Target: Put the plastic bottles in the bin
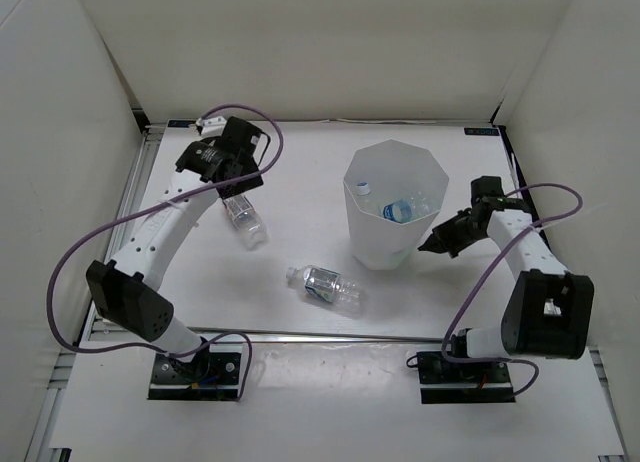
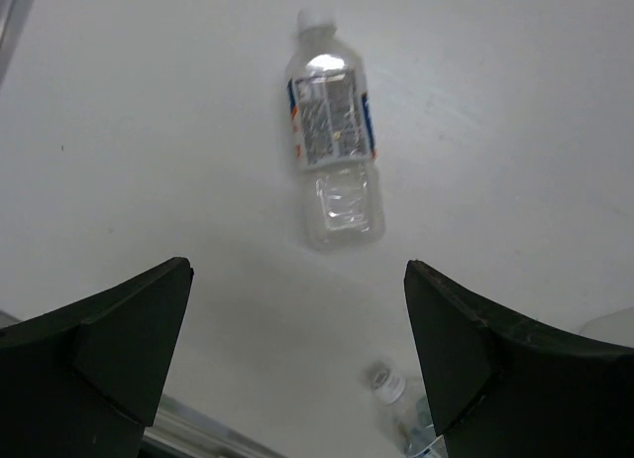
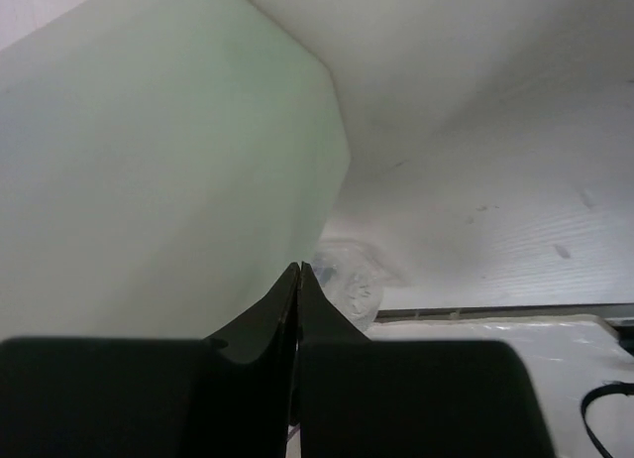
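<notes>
White table (image 1: pixel 300 182), boxed in by plain white panels, carries everything. Closest to the arm bases, a clear bottle (image 1: pixel 330 287) lies on its side in the open, well apart from both pairs of fingers, with its white cap toward the left arm's side. The left wrist view catches its cap end low down, close by one finger. Farther in, the right fingers (image 3: pixel 258 319) are pressed together with nothing between them. Their tips sit just beside the outer wall of the bin (image 1: pixel 372 244), on the side facing the right arm. From the right wrist that pale wall fills everything to the left of the tips, and a blurred clear shape lies on the table just past them. The bin stands upright and open. Inside it a blue-labelled bottle (image 1: pixel 398 210) lies against the wall nearest the right fingers, and the white cap of another bottle (image 1: pixel 363 187) shows at the opposite wall. Farthest back, the left fingers (image 2: pixel 119 329) are spread wide and hold nothing. A labelled bottle (image 2: pixel 335 151) lies flat on the table well below their tips, lined up with the gap between them and touching neither finger. Its white cap points away from the fingers and its clear base points toward them.
</notes>
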`<action>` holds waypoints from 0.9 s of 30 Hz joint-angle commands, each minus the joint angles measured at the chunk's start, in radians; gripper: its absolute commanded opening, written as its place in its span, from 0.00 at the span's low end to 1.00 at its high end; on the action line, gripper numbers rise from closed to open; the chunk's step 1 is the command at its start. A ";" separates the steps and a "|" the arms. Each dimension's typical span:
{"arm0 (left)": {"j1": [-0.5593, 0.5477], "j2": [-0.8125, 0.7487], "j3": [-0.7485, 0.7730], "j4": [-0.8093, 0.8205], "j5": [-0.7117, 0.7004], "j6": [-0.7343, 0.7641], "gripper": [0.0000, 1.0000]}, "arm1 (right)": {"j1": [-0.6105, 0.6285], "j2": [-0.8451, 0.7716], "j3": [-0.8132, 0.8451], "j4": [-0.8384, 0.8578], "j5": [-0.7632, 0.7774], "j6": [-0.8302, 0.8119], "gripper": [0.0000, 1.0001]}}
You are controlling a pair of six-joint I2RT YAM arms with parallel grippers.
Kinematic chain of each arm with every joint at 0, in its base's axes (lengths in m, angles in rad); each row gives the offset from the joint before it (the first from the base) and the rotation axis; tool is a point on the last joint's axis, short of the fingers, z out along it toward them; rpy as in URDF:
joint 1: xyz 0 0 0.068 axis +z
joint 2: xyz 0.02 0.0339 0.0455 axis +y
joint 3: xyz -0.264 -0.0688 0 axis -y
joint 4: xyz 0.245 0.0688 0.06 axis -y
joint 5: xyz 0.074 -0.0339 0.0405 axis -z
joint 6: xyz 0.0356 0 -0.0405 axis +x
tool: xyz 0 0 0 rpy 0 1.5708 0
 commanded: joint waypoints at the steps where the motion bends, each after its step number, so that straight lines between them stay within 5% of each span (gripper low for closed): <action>1: 0.059 -0.013 -0.075 -0.095 0.156 -0.091 0.99 | 0.026 0.057 0.022 0.093 -0.100 0.065 0.00; 17: 0.230 -0.005 -0.292 0.103 0.373 -0.037 0.99 | 0.151 0.451 0.430 0.147 -0.199 0.122 0.00; 22: 0.258 0.142 -0.169 0.131 0.447 -0.017 0.99 | 0.140 0.491 0.491 0.127 -0.272 0.030 0.00; 27: 0.267 0.309 -0.037 0.140 0.486 -0.030 0.99 | 0.069 0.301 0.398 0.112 -0.206 -0.019 0.04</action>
